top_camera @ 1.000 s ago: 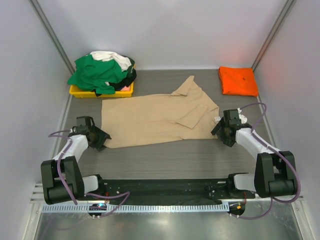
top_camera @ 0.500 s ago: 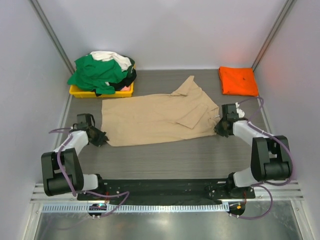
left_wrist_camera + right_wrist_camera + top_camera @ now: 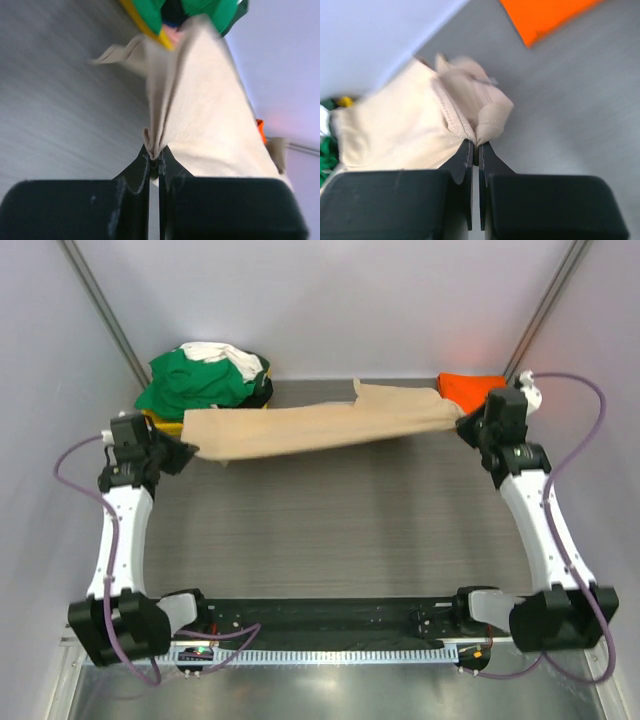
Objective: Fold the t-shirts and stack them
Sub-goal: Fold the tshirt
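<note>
Pinches tan shirt (image 3: 320, 425) at its left end with left hand (image 3: 186, 453). In left wrist view, shows jaws pressed together on a bunched fold of hem, stitching visible. Pinches same shirt at its right end with right hand (image 3: 470, 426). In right wrist view, shows jaws pressed together on a gathered lump of cloth.

Holds shirt as a long band stretched between both hands, across far part of counter (image 3: 340, 530) and clear of it in both wrist views. Sags slightly near the middle, with one flap poking up right of centre. Reaches both arms far forward, left arm along left wall, right arm along right wall.

Finds orange shirt (image 3: 462, 387) lying flat at far right corner, partly hidden behind tan shirt's right end and right hand. Finds green shirt (image 3: 195, 380) heaped at far left corner on tray (image 3: 165, 425), with white shirt (image 3: 228, 353) at back of heap and black cloth (image 3: 262, 390) at its right side. Sees only a yellow sliver of tray under heap, just beside left hand. Notes motion blur in both wrist views.
</note>
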Motion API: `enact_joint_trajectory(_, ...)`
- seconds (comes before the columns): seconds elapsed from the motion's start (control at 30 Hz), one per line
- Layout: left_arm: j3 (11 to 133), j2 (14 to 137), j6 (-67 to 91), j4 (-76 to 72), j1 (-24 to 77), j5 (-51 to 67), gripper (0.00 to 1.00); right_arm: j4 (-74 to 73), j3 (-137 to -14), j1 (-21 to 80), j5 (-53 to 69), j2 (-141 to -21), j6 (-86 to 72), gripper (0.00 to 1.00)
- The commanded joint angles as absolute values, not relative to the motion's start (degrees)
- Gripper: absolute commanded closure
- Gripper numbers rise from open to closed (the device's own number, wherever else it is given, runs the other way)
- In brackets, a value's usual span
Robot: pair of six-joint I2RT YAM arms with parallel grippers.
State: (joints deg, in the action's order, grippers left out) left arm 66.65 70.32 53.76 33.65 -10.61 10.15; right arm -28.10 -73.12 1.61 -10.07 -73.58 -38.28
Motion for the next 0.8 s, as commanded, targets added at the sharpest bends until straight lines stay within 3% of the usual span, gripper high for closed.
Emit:
enact_joint_trajectory(0.0,53.06,64.37,54.14,38.68,-11.69,9.84,1.0,-34.19,-58.07,0.7,-11.26,-67.51,-39.19,0.99)
enact_joint_trajectory(0.23,33.95,52.31,54.67,38.85,-15.81,10.28,1.0,-35.85,-38.6,0.79,-10.28,-51.78,-43.94,0.99)
enact_joint_trajectory(0.43,32.78,52.56,53.96,41.82,-16.61,10.73,1.0,-40.25,-33.05,0.7,-10.64,-46.33,-48.33,0.99)
enact_joint_trajectory(0.53,32.87,51.07,54.84,42.62,-16.61,9.84,1.0,-42.1,-32.43,0.79,-9.41,-44.04,-51.15,0.93)
enact_joint_trajectory(0.57,32.96,50.8,55.1,43.15,-16.7,9.5,1.0,-42.19,-31.82,0.7,-8.8,-43.42,-51.59,0.85)
enact_joint_trajectory(0.63,33.13,50.1,55.63,44.11,-16.7,9.32,0.99,-42.63,-31.38,0.79,-8.53,-42.19,-52.47,0.79)
enact_joint_trajectory(0.73,33.92,49.05,56.07,46.66,-16.7,8.35,0.93,-44.47,-30.76,0.7,-7.65,-40.17,-53.35,0.57)
enact_joint_trajectory(0.77,34.1,48.52,56.42,47.45,-16.7,8.09,0.9,-45.43,-30.33,0.79,-7.39,-38.95,-53.61,0.45)
